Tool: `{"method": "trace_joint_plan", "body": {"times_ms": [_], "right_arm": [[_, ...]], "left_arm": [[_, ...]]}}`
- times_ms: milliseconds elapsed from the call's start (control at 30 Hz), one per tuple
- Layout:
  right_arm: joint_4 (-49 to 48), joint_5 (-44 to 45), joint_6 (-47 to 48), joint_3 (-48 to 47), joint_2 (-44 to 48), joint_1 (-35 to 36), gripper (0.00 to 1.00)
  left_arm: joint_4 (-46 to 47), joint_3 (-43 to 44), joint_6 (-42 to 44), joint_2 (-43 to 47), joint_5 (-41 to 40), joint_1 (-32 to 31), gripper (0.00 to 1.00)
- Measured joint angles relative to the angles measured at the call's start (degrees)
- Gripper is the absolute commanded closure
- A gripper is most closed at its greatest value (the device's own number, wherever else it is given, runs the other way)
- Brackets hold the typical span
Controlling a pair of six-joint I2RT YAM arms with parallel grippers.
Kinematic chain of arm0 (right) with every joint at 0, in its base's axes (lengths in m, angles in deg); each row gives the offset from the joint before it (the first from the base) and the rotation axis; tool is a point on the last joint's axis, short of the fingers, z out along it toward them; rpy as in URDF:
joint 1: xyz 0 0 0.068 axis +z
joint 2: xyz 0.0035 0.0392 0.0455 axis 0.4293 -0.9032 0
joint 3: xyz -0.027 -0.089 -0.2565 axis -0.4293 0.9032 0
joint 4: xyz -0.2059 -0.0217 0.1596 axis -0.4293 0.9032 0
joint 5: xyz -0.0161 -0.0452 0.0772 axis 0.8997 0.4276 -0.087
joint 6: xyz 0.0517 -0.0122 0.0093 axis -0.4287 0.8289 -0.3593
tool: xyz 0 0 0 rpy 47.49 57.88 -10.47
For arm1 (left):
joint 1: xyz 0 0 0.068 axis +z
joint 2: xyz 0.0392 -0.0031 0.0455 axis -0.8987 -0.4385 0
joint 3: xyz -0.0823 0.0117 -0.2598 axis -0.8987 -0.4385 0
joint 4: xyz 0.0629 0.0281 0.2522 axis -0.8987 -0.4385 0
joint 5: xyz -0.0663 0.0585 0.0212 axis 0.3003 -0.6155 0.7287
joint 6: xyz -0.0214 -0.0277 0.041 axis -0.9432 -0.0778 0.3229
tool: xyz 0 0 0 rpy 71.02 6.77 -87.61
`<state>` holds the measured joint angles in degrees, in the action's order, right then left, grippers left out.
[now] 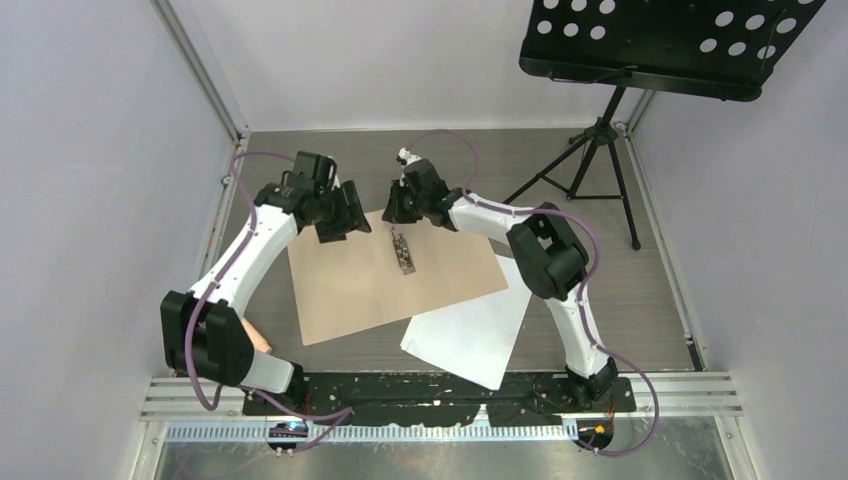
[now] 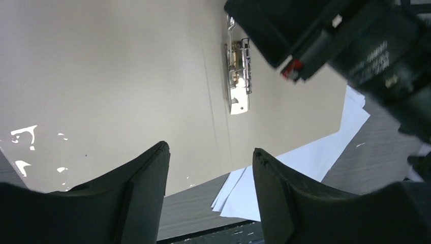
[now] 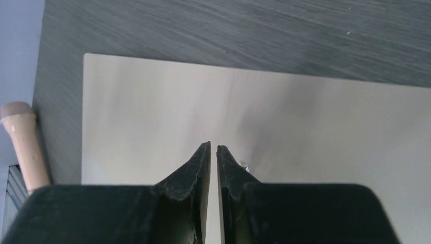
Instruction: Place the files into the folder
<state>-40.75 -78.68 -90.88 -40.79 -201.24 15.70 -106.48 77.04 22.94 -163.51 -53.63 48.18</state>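
The tan folder lies opened flat on the grey table, with a metal clip on its middle crease. The white files lie at its near right corner, partly tucked under it. My left gripper hovers over the folder's far left part, open, with nothing between its fingers; its wrist view shows the folder, the clip and the files. My right gripper is at the clip's far end. Its jaws stand shut to a hairline slit over the folder, and nothing shows between them.
A black music stand stands at the back right, its perforated tray overhanging the table. A beige rod-like object lies by the folder's near left corner, behind the left arm. Metal frame posts border the table.
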Motion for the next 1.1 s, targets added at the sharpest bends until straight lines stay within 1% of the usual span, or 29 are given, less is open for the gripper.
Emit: {"method": "trace_joint_plan", "body": {"times_ms": [67, 200, 267, 300, 333, 367, 400, 433, 467, 500, 533, 600, 667, 767, 800, 833, 967, 1033, 1100], "right_arm": [[1.16, -0.48, 0.15, -3.17, -3.04, -0.94, 0.83], [4.02, -0.9, 0.55, -6.62, -7.63, -1.49, 0.79], [4.55, -1.27, 0.57, -6.88, -8.09, -1.46, 0.73], [4.81, -1.25, 0.66, -6.88, -7.72, -1.44, 0.68], [5.33, -1.03, 0.81, -6.84, -7.21, -1.36, 0.64], [6.16, -0.63, 0.92, -6.56, -6.38, -1.33, 0.57], [7.17, -0.04, 0.98, -5.75, -5.05, -1.33, 0.53], [8.31, 0.79, 1.01, -4.26, -2.97, -1.33, 0.46], [9.88, 2.14, 0.9, -2.32, -0.15, -1.36, 0.4], [11.34, 3.5, 0.66, 0.02, 3.23, -1.36, 0.37], [12.37, 4.46, 0.35, 2.23, 6.62, -1.4, 0.32], [14.16, 7.54, -0.81, 9.4, 16.92, -1.51, 0.26], [13.88, 10.03, -2.6, 18.56, 28.79, -1.6, 0.22], [14.27, 13.05, -6.95, 33.11, 46.49, -1.75, 0.2], [14.34, 13.77, -8.22, 36.94, 50.49, -1.77, 0.2], [14.38, 14.53, -10.27, 43.21, 55.91, -1.77, 0.2], [19.82, 15.65, -16.48, 60.0, 67.93, -1.77, 0.2], [22.64, 16.06, -18.64, 64.7, 71.23, -1.75, 0.2], [24.26, 16.26, -19.89, 66.69, 73.16, -1.75, 0.2]], "left_arm": [[0.55, -2.62, 0.46, 2.19, 0.17, -0.35, 0.31], [1.99, -8.96, 0.81, 7.8, 0.59, -2.51, 0.29], [2.45, -11.72, 0.92, 9.97, 0.87, -4.57, 0.29], [2.91, -13.27, 1.07, 10.95, 0.83, -6.12, 0.29], [3.19, -14.56, 1.25, 11.61, 0.83, -7.76, 0.29], [3.54, -15.54, 1.46, 11.96, 0.9, -9.14, 0.29], [4.17, -16.94, 1.64, 12.22, 0.83, -11.3, 0.29], [4.81, -18.08, 1.73, 12.2, 0.9, -13.09, 0.29], [5.35, -19.06, 1.77, 12.17, 1.03, -14.49, 0.28], [6.1, -20.28, 1.81, 12.13, 1.18, -16.22, 0.28], [6.47, -21.2, 1.84, 11.91, 1.51, -17.77, 0.28], [6.88, -21.92, 2.01, 10.8, 2.08, -20.55, 0.27], [7.65, -21.94, 2.23, 9.38, 2.21, -23.19, 0.27], [9.2, -22.16, 2.36, 7.23, 2.75, -27.12, 0.27], [9.66, -22.38, 2.38, 6.71, 3.06, -28.35, 0.27], [10.1, -22.67, 2.38, 6.25, 3.39, -29.59, 0.28], [12.07, -23.61, 2.03, 4.11, 5.16, -34.23, 0.31], [13.57, -24.48, 1.73, 2.67, 6.05, -35.91, 0.32], [14.67, -25.38, 1.22, 1.38, 6.86, -36.94, 0.33]]}}
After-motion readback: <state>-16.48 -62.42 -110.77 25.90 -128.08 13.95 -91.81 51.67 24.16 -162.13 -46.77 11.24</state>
